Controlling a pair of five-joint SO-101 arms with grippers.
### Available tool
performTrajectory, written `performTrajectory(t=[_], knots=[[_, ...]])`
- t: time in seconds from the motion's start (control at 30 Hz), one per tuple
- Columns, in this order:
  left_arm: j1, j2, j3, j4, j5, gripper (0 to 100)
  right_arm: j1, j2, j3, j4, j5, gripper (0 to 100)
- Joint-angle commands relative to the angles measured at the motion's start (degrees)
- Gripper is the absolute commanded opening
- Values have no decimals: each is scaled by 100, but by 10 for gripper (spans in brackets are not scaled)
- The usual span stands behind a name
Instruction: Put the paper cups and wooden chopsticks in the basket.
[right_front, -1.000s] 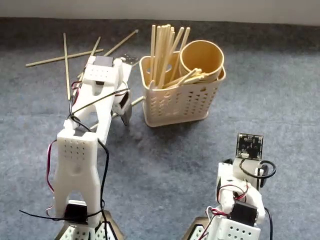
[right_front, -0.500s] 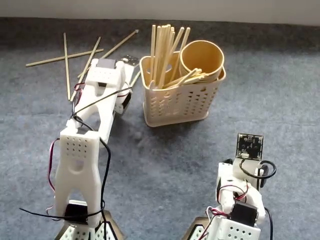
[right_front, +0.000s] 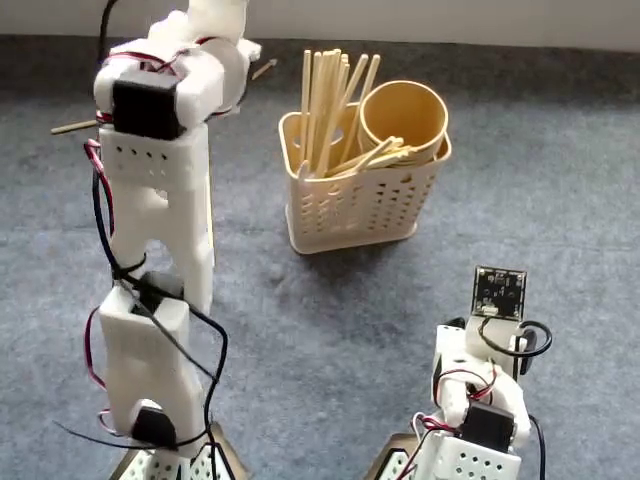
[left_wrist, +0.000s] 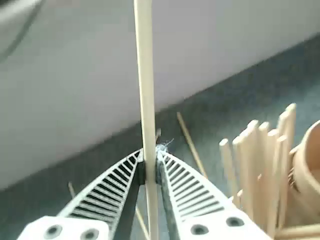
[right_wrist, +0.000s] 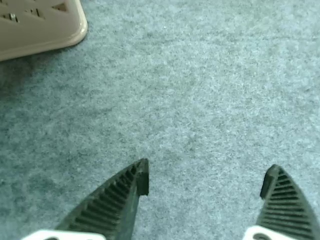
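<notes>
The wooden chopstick (left_wrist: 145, 90) being worked stands nearly upright, pinched between the tips of the left gripper (left_wrist: 151, 156) and held high over the far left of the carpet, to the left of the basket (right_front: 350, 215). The basket already holds a paper cup (right_front: 403, 120) on its right side and a sheaf of chopsticks (right_front: 325, 100) leaning upright on its left. At least one loose chopstick (right_front: 75, 126) lies on the carpet at far left, beside the raised left arm (right_front: 160, 200). The main risk looks to be the grip. Only the very tips clamp a thin stick, so it could pivot or slide out on the way across. Its long free end might also catch the standing sheaf or the basket rim, and if let go at a tilt it could tip out over the wall. The left jaws are almost closed on the stick. The right gripper (right_wrist: 207, 170) is spread wide and holds nothing, low over bare carpet at near right.
</notes>
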Motion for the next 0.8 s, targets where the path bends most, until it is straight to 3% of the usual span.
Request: performTrajectory(t=[0.0, 0.13, 0.27, 0.47, 0.63, 0.77], knots=[[822, -295, -927, -334, 0, 5, -48, -48, 708, -101, 70, 347], [1552, -286, -1218, -360, 176, 5, -48, -48, 708, -101, 70, 347], [1824, -277, -1218, -369, 229, 5, -48, -48, 708, -110, 70, 347], [1833, -277, -1218, -369, 290, 8, -48, -48, 708, -110, 70, 347], [1824, -277, -1218, -369, 1064, 84, -48, -48, 708, -110, 70, 347], [1648, -242, -1165, -448, 1081, 79, -48, -48, 708, -110, 70, 347]])
